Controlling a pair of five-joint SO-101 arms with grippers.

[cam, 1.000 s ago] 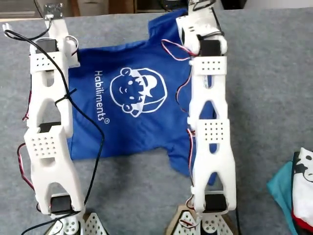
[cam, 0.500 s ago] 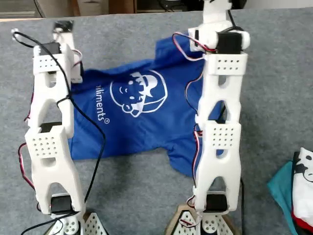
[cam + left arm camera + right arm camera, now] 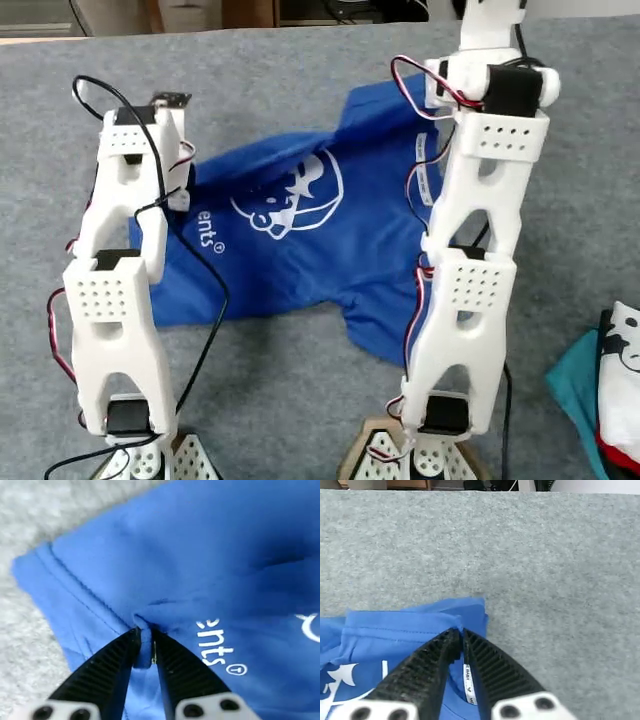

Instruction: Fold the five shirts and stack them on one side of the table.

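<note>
Shirt [image 3: 200,555] pinched tight in left fingers [image 3: 111,659] and right fingers [image 3: 431,661].

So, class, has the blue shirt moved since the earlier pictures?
Yes. The blue shirt has slid at its far edge to the right, toward the pile of shirts at the high view's right edge. Its near hem has barely shifted.

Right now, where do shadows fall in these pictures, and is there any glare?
Left wrist view: a dark shadow lies on the blue shirt beyond the left end effector. Right wrist view: grey table evenly lit, no glare. High view: soft, even light.
</note>
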